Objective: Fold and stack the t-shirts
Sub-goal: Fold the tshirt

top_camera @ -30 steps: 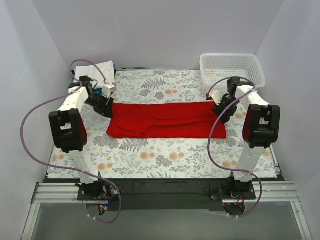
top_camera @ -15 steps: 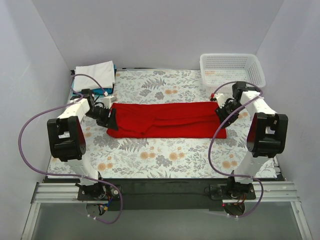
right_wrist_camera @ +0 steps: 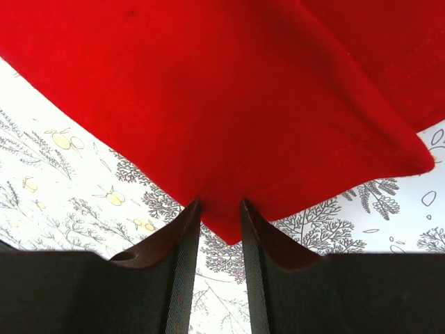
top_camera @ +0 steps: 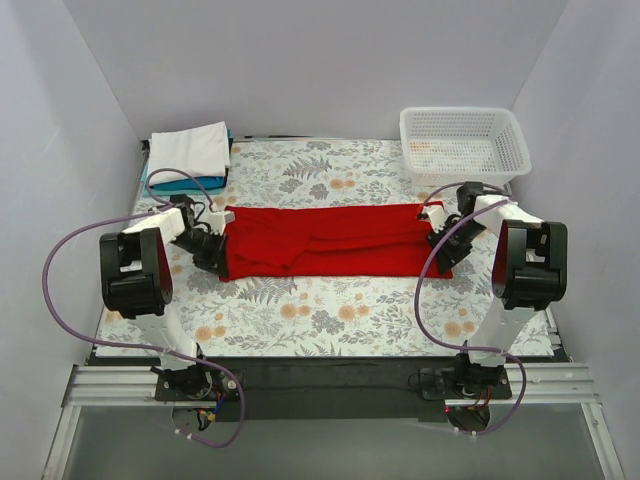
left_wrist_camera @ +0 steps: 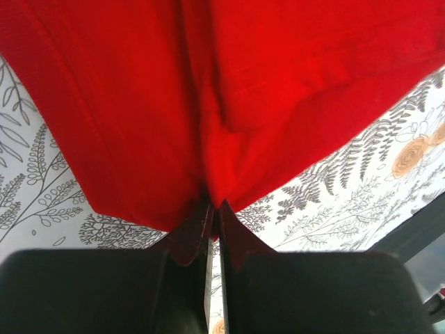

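While left fingers (left_wrist_camera: 186, 240) pinch the red t-shirt (top_camera: 330, 240) (one end), right fingers (right_wrist_camera: 177, 243) straddle its hem, apart.

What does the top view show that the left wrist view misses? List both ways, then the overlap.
Top only: basket, folded white shirt, right gripper, and the red shirt's full length. Left wrist only: the close detail of the left gripper's shut jaws pinching a puckered edge of that shirt. Both: left gripper, red shirt and floral tablecloth.
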`<state>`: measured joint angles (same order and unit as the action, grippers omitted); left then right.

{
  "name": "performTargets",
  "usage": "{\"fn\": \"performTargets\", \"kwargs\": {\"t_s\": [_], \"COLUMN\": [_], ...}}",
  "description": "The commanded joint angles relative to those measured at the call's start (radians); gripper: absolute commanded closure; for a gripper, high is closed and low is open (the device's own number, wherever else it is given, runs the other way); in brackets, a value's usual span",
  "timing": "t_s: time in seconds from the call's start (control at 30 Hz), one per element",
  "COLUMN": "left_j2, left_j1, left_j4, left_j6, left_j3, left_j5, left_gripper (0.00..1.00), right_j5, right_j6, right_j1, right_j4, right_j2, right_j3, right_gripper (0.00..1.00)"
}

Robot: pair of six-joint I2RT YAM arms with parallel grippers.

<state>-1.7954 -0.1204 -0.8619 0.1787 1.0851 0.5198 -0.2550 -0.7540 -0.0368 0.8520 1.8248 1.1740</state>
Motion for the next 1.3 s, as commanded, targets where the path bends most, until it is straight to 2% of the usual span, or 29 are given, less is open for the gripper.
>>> {"fn": "performTargets", "kwargs": {"t_s": [0.0,0.2,0.23,0.27,0.33,0.37,0.4,0.43,0.5,0.57,0.83,1.07,1.27], "left_j2": [-0.005,0.03,0.051,0.07,0.131,0.155,0.18,0.212,0.287,0.309,0.232,0.156,0.111], "left_j1": [-0.004,-0.004,-0.004,-0.004,-0.004,0.011,0.027,0.051,0.148,0.247,0.571,0.668,0.685], "left_j4": [0.054,0.049,0.041,0.038,0.029,0.065,0.093,0.125,0.209,0.228,0.251,0.282,0.314], "left_j6": [0.028,0.03,0.015,0.015,0.01,0.028,0.047,0.068,0.106,0.137,0.272,0.335,0.341], "left_j3": [-0.01,-0.022,-0.018,-0.004,0.019,0.038,0.042,0.042,0.035,0.041,0.082,0.052,0.024], "left_j5": [-0.092,-0.078,-0.066,-0.055,0.006,0.0,-0.021,-0.09,-0.147,-0.208,-0.386,-0.472,-0.508], "left_gripper": [1.0,1.0,0.97,0.89,0.79,0.74,0.72,0.71,0.7,0.7,0.7,0.7,0.7], "right_j5": [0.117,0.142,0.131,0.09,0.036,-0.01,-0.033,-0.052,-0.079,-0.087,-0.078,-0.076,-0.024], "right_j6": [-0.001,-0.005,-0.007,-0.011,-0.013,-0.013,-0.01,-0.004,0.011,0.031,0.058,0.071,0.068], "right_j1": [-0.002,-0.002,-0.002,-0.002,-0.002,-0.002,-0.002,-0.002,-0.002,-0.002,-0.002,-0.002,-0.002], "right_j4": [-0.093,-0.094,-0.073,-0.053,0.013,0.03,0.051,0.068,0.085,0.088,0.084,0.052,-0.025], "right_j2": [0.034,0.005,-0.016,-0.03,-0.073,-0.087,-0.11,-0.12,-0.134,-0.139,-0.081,-0.056,-0.052], "right_j3": [-0.069,-0.109,-0.106,-0.1,-0.062,-0.047,-0.009,0.009,0.039,0.076,0.098,0.07,0.0], "right_gripper": [0.63,0.64,0.64,0.63,0.61,0.59,0.58,0.58,0.58,0.58,0.59,0.59,0.59]}}
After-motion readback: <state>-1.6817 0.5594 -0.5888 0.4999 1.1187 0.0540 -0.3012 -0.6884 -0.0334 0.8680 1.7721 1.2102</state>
